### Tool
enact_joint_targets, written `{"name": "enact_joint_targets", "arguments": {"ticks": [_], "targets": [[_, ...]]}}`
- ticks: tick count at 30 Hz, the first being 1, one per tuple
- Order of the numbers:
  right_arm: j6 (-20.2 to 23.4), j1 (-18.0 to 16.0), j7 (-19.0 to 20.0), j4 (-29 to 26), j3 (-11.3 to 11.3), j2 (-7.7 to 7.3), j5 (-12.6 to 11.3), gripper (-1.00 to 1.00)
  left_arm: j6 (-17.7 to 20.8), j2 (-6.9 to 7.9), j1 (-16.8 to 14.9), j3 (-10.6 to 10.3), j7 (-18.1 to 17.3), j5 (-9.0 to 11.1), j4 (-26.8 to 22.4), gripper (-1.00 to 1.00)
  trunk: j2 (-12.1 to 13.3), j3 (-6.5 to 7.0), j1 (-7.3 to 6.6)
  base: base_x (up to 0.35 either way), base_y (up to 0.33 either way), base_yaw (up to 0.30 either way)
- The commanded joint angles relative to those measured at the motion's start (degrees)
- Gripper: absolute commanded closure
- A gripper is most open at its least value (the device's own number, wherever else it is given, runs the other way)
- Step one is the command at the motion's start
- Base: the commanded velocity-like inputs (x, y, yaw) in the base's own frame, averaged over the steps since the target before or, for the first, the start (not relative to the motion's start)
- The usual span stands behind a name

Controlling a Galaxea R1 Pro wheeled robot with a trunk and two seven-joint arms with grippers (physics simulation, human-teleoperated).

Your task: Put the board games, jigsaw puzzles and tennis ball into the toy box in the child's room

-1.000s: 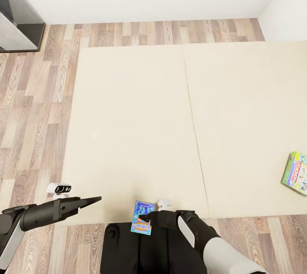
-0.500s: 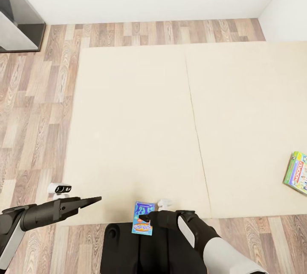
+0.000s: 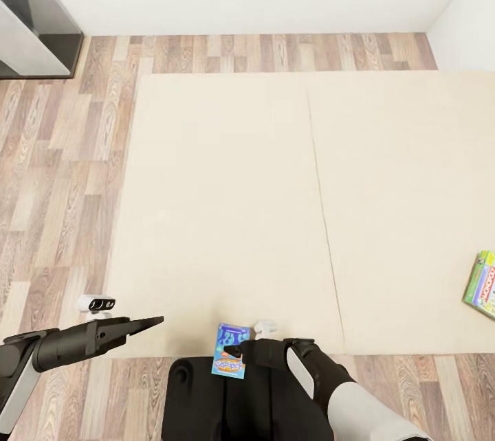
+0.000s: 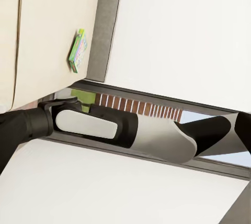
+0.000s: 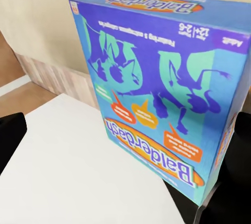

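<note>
My view has swung left; right claw point(image 3: 237, 349) still grips the blue game point(image 3: 229, 350), left claw point(image 3: 152, 321) looks open and empty. Green game point(image 3: 482, 283), far right, awaits.

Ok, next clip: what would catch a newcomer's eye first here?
Probably the blue board game, held by the right gripper at the near edge of the wide cream bed; the right wrist view shows its cover up close. Next, the green board game lying at the bed's far right edge, partly cut off by the head view.
</note>
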Motion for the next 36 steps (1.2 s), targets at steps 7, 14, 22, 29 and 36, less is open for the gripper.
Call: {"name": "enact_joint_targets", "arguments": {"ticks": [7, 14, 22, 29, 36], "targets": [[0.4, 0.0, -0.1, 0.0, 0.1, 0.0, -0.5, -1.0, 0.6, 0.02, 0.0, 0.0, -0.2, 0.0, 0.0, -1.0, -0.1, -0.06, 0.03, 0.0, 0.0, 0.002], [0.4, 0.0, -0.1, 0.0, 0.1, 0.0, -0.5, -1.0, 0.6, 0.02, 0.0, 0.0, -0.2, 0.0, 0.0, -1.0, -0.1, -0.06, 0.03, 0.0, 0.062, 0.0], [0.4, 0.0, -0.1, 0.0, 0.1, 0.0, -0.5, -1.0, 0.6, 0.02, 0.0, 0.0, -0.2, 0.0, 0.0, -1.0, -0.1, -0.06, 0.03, 0.0, 0.022, 0.0], [0.4, 0.0, -0.1, 0.0, 0.1, 0.0, -0.5, -1.0, 0.6, 0.02, 0.0, 0.0, -0.2, 0.0, 0.0, -1.0, -0.1, -0.06, 0.03, 0.0, 0.041, 0.0], [0.4, 0.0, -0.1, 0.0, 0.1, 0.0, -0.5, -1.0, 0.6, -0.03, 0.0, 0.0, -0.2, 0.0, 0.0, -1.0, -0.1, -0.06, 0.03, 0.0, 0.004, 0.0]]}}
